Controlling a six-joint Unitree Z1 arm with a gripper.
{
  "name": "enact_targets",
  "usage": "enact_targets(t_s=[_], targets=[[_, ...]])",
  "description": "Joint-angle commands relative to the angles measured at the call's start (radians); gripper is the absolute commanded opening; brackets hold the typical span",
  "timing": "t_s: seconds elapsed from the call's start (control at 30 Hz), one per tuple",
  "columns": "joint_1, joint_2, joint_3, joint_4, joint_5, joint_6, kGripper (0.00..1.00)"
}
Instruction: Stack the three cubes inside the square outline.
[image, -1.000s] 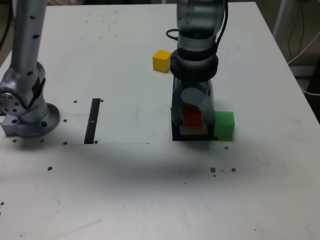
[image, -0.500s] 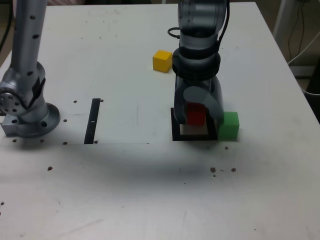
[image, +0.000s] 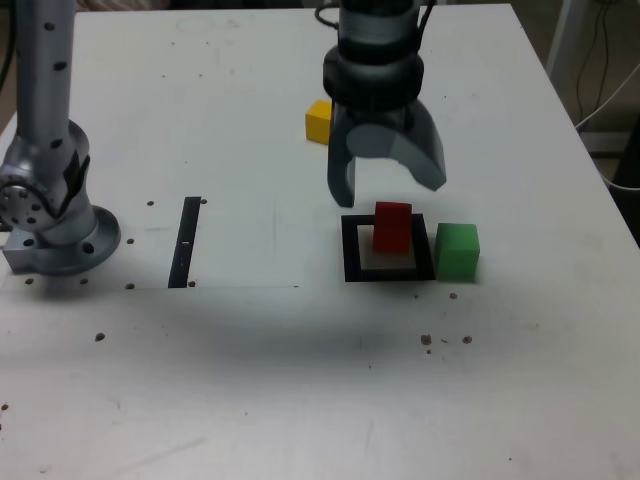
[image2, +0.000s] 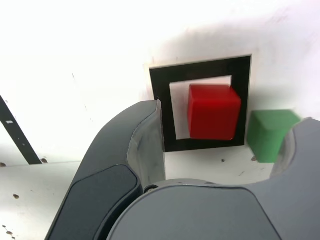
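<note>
**Operator:** Where were the task items when the frame was captured?

**Technician:** You had the red cube (image: 392, 227) seated on the white centre of the square outline (image: 351, 249), inside the black frame and offset toward the exterior view's right. The wrist view confirmed this placement: the red cube (image2: 212, 111) lay within the square outline (image2: 161, 110), close to one inner edge. The green cube (image: 457, 249) sat on the table (image: 300, 370) just beside the outline, on the exterior view's right, outside the frame; whether it touched the frame could not be determined. The yellow cube (image: 318, 119) stood well apart from both, farther back on the table, partly hidden behind the arm.

**Operator:** What was the condition of the tool?

**Technician:** Your gripper (image: 386, 188) was spread wide and held nothing. Its jaws hung above and behind the red cube, clear of it, with no contact visible. In the wrist view the two fingers (image2: 145, 145) framed the outline from either side, and the green cube (image2: 270, 132) appeared next to the far finger.

**Operator:** Anything else on the surface?

**Technician:** A narrow black strip (image: 186, 241) lay toward the exterior view's left, near the arm's base (image: 55, 235). No cube was stacked on another.
</note>
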Motion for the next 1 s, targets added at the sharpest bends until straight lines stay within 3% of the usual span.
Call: enact_targets(t_s=[0.0,0.4,0.6,0.97], targets=[[0.031,-0.011,-0.018,0.009,0.005,0.028,1.00],[0.303,0.027,-0.089,0.067,0.034,0.225,1.00],[0.439,0.033,-0.075,0.097,0.072,0.285,1.00],[0.478,0.055,-0.003,0.075,0.086,0.283,0.99]])
